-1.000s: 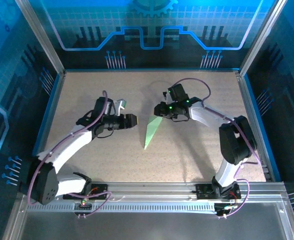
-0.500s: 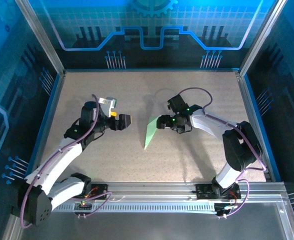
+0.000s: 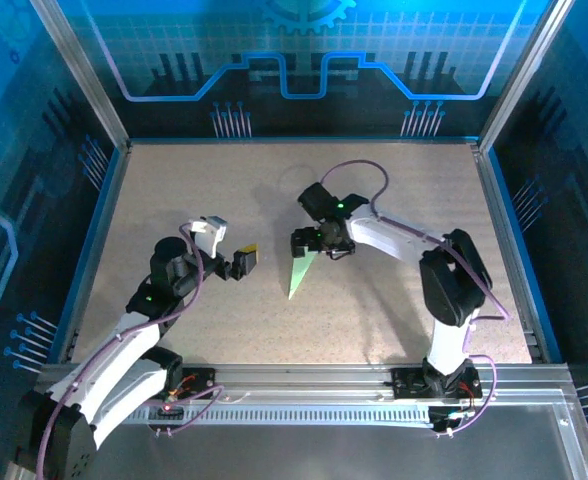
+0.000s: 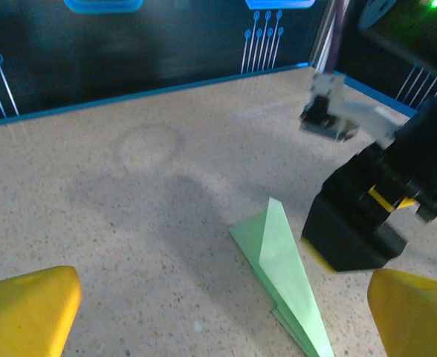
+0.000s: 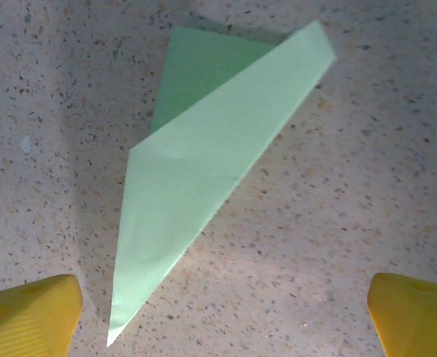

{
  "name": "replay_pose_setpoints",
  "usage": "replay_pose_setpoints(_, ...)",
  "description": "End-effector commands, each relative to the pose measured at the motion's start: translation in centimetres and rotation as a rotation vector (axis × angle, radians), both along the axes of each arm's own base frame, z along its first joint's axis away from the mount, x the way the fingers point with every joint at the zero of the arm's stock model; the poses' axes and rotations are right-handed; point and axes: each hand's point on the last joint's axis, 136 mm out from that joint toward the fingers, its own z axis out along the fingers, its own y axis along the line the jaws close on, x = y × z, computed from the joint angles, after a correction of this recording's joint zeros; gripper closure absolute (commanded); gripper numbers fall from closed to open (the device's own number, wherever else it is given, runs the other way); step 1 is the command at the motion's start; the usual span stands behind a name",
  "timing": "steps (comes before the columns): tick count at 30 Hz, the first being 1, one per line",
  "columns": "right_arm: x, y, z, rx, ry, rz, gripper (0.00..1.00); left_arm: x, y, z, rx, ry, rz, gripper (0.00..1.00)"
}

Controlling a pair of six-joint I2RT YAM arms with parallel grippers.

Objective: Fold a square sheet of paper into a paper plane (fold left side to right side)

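The square sheet of paper, pale green, lies folded into a slim pointed paper plane (image 3: 298, 272) near the middle of the table, tip toward the near edge. My right gripper (image 3: 312, 246) hovers over its wide far end, open. In the right wrist view the plane (image 5: 196, 178) lies flat below, with the gripper (image 5: 222, 320) spread wide and the yellow fingertips (image 5: 29, 316) well clear of it. My left gripper (image 3: 249, 259) stands open just left of the plane. In the left wrist view the gripper (image 4: 222, 320) faces the plane (image 4: 282, 275), with the right gripper's black body (image 4: 352, 230) behind it.
The speckled table (image 3: 174, 200) has a raised blue rim (image 3: 99, 230) on three sides and dark panel walls behind. An aluminium rail (image 3: 304, 380) with both arm bases runs along the near edge. The right arm's cable (image 3: 359, 170) loops above the gripper.
Both grippers have opened wide. The right gripper has edged toward the near edge over the plane's wide end. The left arm has drawn back to the left.
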Motion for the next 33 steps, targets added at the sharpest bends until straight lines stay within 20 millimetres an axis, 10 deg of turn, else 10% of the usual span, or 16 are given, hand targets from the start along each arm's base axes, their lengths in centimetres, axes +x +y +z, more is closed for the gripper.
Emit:
replay_pose_setpoints(1, -0.9, 0.0, -1.1, -0.105, 0.051, 0.006, 0.01, 0.8, 0.3, 1.3, 0.009, -0.069, 0.018, 0.00)
replay_pose_setpoints(16, -3.2, 2.5, -5.2, -0.182, 0.124, 0.066, 0.01, 1.2, -0.1, 0.4, 0.000, -0.035, 0.001, 0.00)
replay_pose_setpoints(33, -5.4, -1.2, -5.1, -0.283, 0.146, 0.055, 0.01, 1.3, -0.1, -0.2, 0.007, -0.015, 0.001, 0.00)
